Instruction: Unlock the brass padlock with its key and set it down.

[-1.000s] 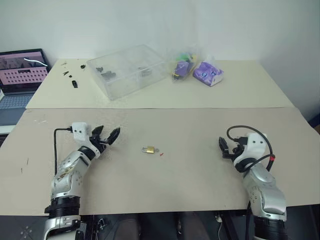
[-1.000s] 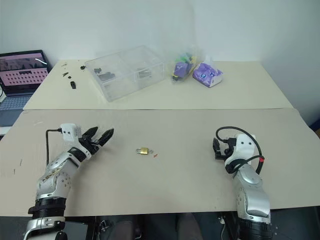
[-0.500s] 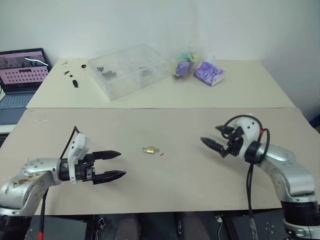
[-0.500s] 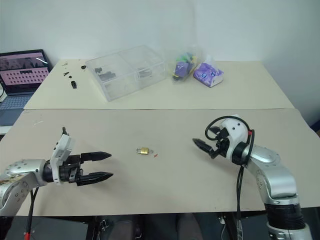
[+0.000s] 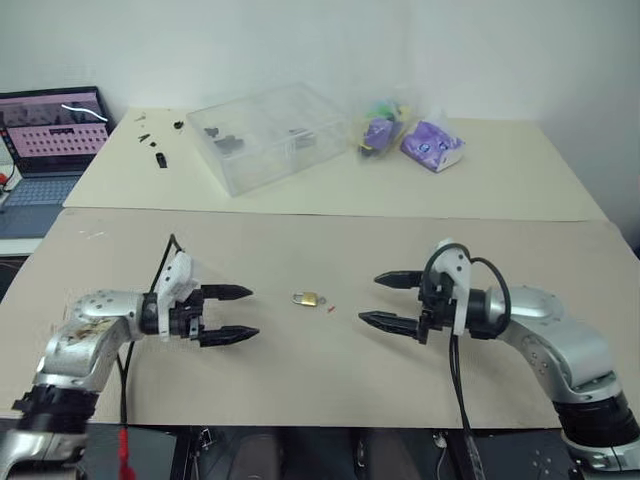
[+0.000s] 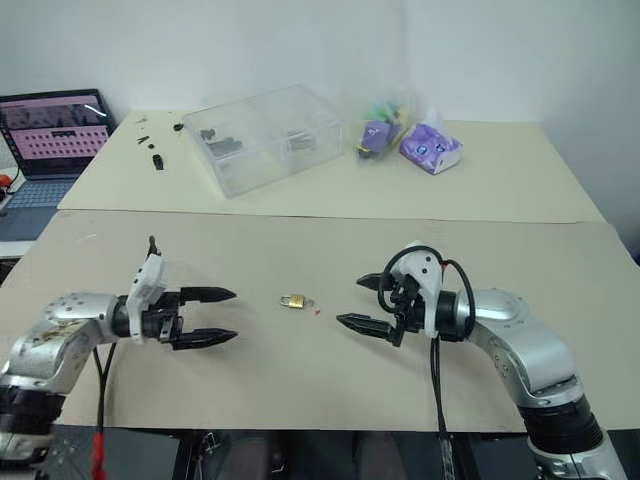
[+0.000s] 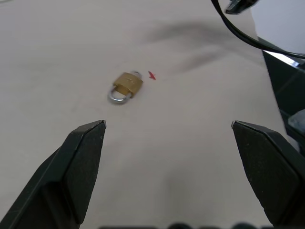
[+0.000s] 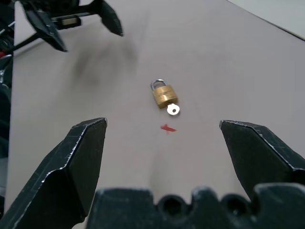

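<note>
**Padlock between two open hands**

Left hand and right hand both spread wide, empty, facing each other near table's front edge. Small brass padlock with silver shackle lies flat between them, key inserted. Clear plastic box toward far edge.
</note>
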### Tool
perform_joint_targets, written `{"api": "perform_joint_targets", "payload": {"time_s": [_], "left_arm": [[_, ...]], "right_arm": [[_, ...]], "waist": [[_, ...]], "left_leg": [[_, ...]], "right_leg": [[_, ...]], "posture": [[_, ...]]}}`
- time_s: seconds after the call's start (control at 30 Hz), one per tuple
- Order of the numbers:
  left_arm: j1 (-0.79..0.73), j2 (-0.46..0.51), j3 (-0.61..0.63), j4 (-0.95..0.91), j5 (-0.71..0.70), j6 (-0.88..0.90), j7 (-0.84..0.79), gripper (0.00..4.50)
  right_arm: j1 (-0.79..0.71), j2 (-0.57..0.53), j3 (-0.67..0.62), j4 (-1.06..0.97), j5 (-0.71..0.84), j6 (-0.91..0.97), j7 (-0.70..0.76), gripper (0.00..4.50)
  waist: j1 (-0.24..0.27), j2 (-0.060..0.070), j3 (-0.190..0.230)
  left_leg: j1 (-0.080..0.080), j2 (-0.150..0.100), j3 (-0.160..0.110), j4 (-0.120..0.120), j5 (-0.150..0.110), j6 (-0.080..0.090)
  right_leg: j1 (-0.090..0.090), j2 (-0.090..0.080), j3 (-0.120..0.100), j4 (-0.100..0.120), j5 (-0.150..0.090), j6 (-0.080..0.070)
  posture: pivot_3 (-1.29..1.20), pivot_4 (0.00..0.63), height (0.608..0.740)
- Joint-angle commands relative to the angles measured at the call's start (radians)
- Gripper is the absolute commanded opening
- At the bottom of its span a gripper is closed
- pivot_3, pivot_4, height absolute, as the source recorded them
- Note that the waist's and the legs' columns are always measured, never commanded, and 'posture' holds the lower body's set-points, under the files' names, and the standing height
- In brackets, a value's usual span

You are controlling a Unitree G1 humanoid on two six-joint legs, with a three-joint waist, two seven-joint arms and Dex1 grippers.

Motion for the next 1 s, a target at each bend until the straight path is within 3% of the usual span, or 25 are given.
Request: {"api": "perform_joint_targets", "payload": {"time_s": [0.03, 0.2, 0.5, 1.0], "left_arm": [[-0.128, -0.062, -0.038, 0.180, 0.101, -0.185, -0.020, 4.50], [-0.301, -0.185, -0.132, 0.427, 0.190, -0.336, -0.123, 4.50], [-0.496, -0.320, -0.190, 0.790, 0.303, -0.517, -0.204, 4.50], [-0.612, -0.432, -0.181, 1.036, 0.428, -0.622, -0.141, 4.50]], "right_arm": [[0.036, -0.010, -0.049, -0.099, 0.072, 0.037, -0.013, 4.46], [0.109, -0.009, -0.053, -0.149, 0.095, 0.041, -0.039, 4.46], [0.142, 0.007, -0.050, -0.140, 0.057, 0.013, -0.102, 4.46], [0.147, 0.015, -0.075, -0.189, 0.065, 0.017, -0.196, 4.46]], "waist": [[0.008, 0.000, 0.000], [0.007, -0.001, 0.000], [0.002, -0.002, 0.000], [0.008, -0.002, -0.001]], "left_leg": [[0.000, -0.001, 0.000, 0.001, 0.000, 0.000], [-0.002, -0.001, -0.001, 0.006, 0.000, 0.000], [-0.004, -0.001, -0.002, 0.014, 0.000, 0.001], [-0.002, -0.002, -0.004, 0.016, -0.001, 0.002]], "right_leg": [[0.000, 0.000, 0.000, 0.001, 0.000, 0.000], [0.002, 0.000, 0.000, 0.001, 0.002, 0.002], [0.003, 0.001, 0.000, 0.003, 0.003, 0.003], [0.010, 0.000, -0.001, 0.001, 0.004, 0.006]], "posture": [[0.00, 0.150, 0.726], [0.00, 0.150, 0.726], [0.00, 0.150, 0.726], [0.00, 0.150, 0.726]]}}
